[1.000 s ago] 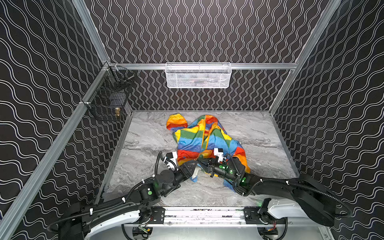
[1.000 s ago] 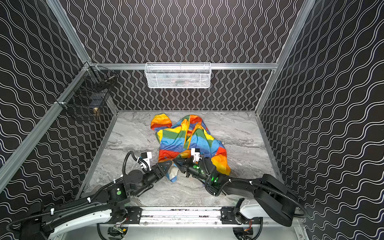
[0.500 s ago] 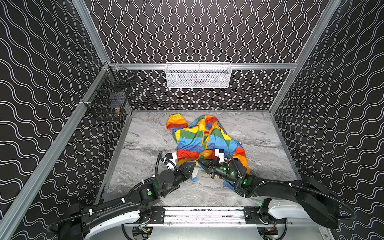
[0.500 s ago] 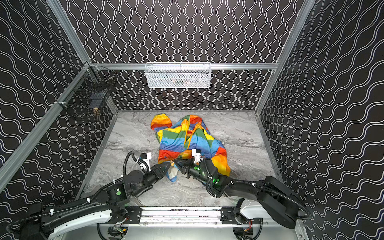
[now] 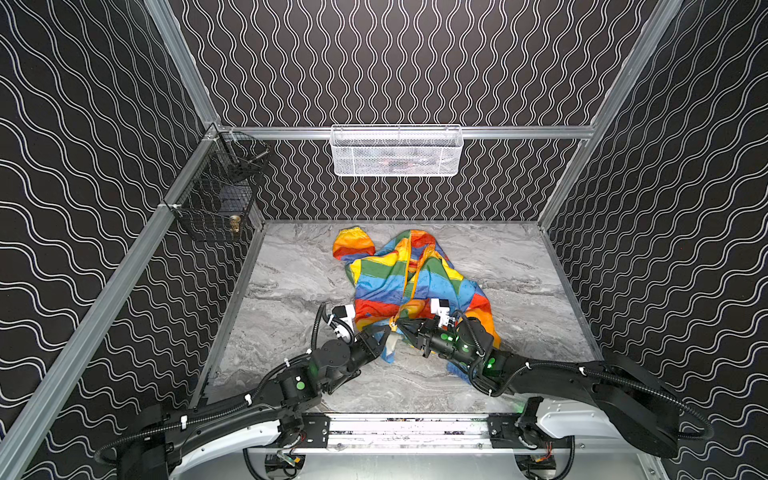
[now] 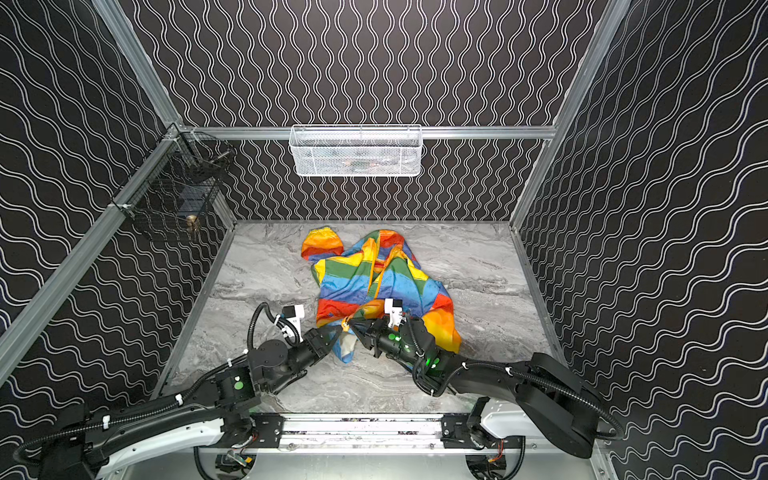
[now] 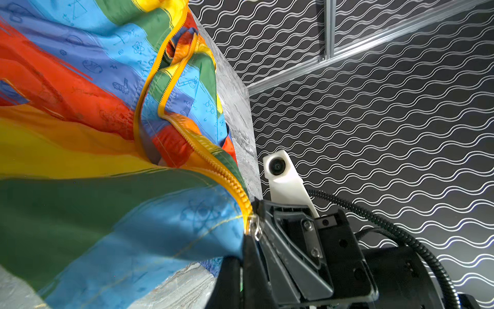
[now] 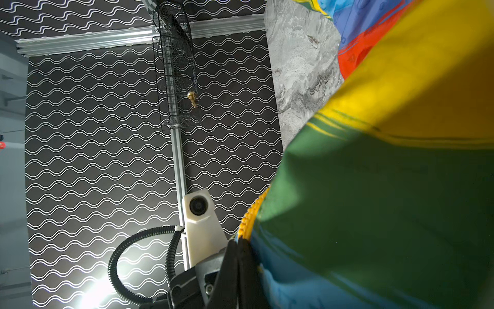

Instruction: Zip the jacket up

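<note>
One striped jacket [image 5: 386, 282], two hands (left hand [image 5: 381, 333], right hand [image 5: 401, 324]), one white basket [image 5: 397, 151], one black basket [image 5: 216, 199]

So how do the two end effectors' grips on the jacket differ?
The left end effector pinches blue hem fabric of the jacket; the right end effector pinches the orange zipper end by the metal slider. Left reaches from the left, right from the right. Both shut, tips close.

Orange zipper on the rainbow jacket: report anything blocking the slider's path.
No foreign object shows. Only crumpled fabric of the rainbow-striped jacket sits between its parted orange zipper rows, ahead of the metal slider.
</note>
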{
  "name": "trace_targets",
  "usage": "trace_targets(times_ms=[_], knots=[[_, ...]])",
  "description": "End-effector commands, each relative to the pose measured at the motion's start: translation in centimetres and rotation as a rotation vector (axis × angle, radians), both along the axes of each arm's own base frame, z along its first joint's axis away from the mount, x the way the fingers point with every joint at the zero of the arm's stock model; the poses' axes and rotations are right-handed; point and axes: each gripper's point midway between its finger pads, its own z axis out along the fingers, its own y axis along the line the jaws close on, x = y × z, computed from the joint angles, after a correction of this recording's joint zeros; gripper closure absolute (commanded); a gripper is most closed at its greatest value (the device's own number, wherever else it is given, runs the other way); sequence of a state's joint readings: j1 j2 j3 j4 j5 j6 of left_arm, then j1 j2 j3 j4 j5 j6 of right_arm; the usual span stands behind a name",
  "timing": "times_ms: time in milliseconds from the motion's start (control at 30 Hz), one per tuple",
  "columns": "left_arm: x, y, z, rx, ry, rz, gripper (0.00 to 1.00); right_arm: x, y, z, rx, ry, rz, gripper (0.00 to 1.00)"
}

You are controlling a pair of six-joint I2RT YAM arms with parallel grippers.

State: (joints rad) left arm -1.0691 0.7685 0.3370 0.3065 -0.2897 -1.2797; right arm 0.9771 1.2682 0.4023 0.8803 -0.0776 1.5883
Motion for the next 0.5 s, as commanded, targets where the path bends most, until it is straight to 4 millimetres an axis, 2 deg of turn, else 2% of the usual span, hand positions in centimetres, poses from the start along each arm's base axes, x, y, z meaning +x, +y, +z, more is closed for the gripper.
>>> trace_targets(times_ms=[0, 200, 467], knots=[[-0.5, -0.7, 0.1, 0.012, 0.010, -0.049, 1.00, 0.4, -0.5, 1.2, 0.047, -0.012, -0.036, 1.00], [-1.2, -2.2, -0.6, 0.027, 0.034, -0.133, 1.00, 1.0, -1.4, 1.5, 0.041, -0.023, -0.079, 1.00], [-1.7, -3.2, 0.0, 0.025, 0.018, -0.191, 1.00, 1.7, -2.6, 1.3, 0.023, -0.025, -0.127, 1.00]])
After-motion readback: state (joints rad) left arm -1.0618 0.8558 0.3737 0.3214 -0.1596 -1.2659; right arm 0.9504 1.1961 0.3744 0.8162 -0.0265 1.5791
